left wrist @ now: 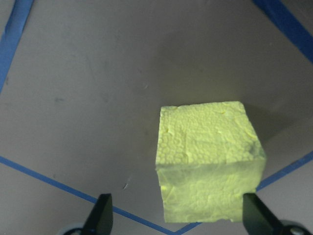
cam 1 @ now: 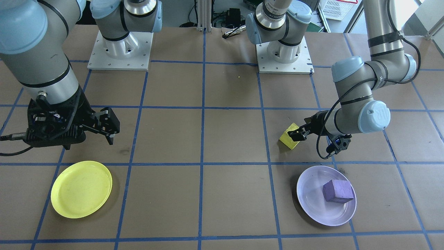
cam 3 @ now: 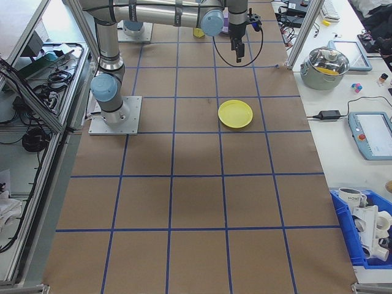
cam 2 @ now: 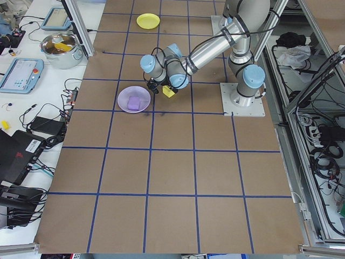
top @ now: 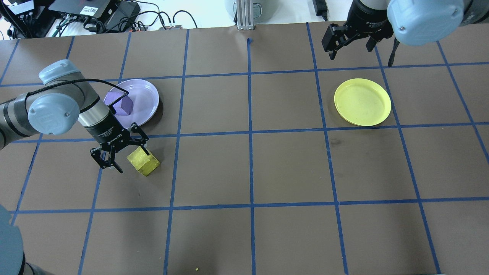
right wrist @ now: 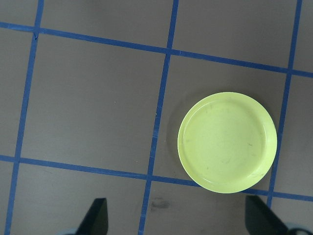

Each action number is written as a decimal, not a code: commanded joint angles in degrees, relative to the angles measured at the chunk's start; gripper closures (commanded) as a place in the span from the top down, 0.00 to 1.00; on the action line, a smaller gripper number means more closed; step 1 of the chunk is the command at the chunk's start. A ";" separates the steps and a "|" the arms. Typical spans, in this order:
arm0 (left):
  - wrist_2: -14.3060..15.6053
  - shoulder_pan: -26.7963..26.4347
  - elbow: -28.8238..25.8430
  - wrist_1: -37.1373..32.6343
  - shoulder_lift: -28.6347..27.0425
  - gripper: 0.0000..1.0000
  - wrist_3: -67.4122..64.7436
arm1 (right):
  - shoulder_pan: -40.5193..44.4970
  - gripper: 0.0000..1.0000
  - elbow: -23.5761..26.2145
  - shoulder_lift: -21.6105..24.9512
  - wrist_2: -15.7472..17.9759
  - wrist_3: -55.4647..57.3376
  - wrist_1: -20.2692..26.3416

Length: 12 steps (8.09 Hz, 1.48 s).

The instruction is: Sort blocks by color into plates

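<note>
Left hand (top: 119, 157) spread wide beside yellow block (top: 143, 161), right hand (top: 345, 42) wide, aloft.

The yellow cube (top: 143, 161), matte and chalky, sits on the table at the overhead view's left, turned askew. Just above it the purple cube (top: 121, 105) lies inside the lavender plate (top: 147, 100). The yellow plate (top: 362, 102) lies at upper right.

4 room cameras, 2 wrist close-ups
</note>
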<state>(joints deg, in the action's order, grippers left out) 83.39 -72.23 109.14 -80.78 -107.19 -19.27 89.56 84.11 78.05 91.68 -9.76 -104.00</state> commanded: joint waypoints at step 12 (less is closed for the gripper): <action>-0.08 -0.19 -0.25 3.88 -1.44 0.50 2.90 | 0.00 1.00 0.00 0.00 -0.10 0.00 0.02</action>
<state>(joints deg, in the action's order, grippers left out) 82.87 -72.54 108.75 -76.40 -108.63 -19.14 89.56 84.11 78.05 91.59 -9.76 -103.98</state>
